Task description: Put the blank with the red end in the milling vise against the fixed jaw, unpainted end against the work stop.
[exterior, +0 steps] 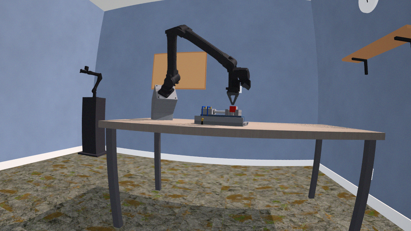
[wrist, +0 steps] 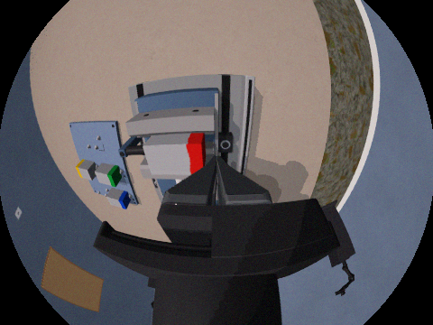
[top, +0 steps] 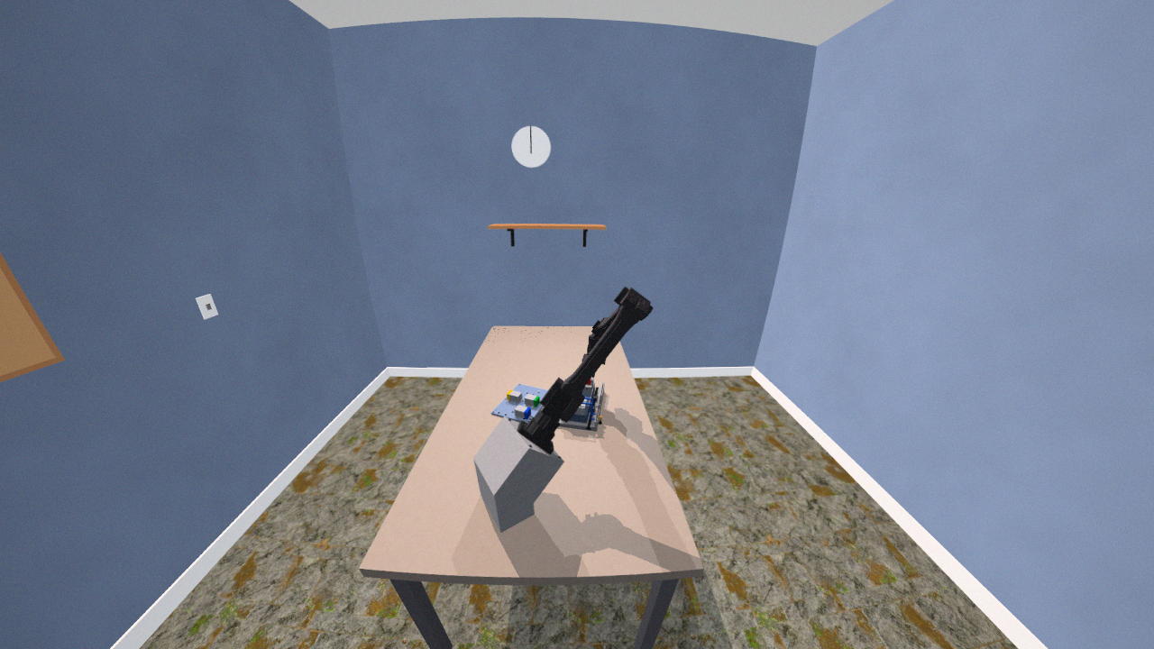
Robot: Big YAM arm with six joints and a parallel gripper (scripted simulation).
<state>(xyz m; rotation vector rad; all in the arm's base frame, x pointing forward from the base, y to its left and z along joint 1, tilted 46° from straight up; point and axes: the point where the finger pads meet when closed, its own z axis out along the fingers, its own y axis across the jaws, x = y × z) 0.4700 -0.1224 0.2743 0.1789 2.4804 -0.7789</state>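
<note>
The red-ended blank (wrist: 167,155) (exterior: 232,109) lies in the vise between the jaws. Its red end points away from the work stop (wrist: 133,150), and its grey end is at the stop's tip. Its long side lies along the fixed jaw (wrist: 171,121) (exterior: 238,112); exact contact and the bars beneath are hidden. My gripper (wrist: 216,162) (exterior: 232,104) is shut and empty, just above the blank in the exterior view. The yellow-ended blank (wrist: 87,170) (top: 514,396), green-ended blank (wrist: 108,174) (top: 531,399) and blue-ended blank (wrist: 118,199) (top: 523,411) lie separately on the blue plate (wrist: 108,140).
The vise base (exterior: 218,120) carries blue hoses (exterior: 202,110) on the robot-base side. A black fitting (wrist: 225,143) stands beside the red end. The plate lies on the work-stop side of the vise. Another small arm (exterior: 98,81) stands on a dark pedestal away from the table.
</note>
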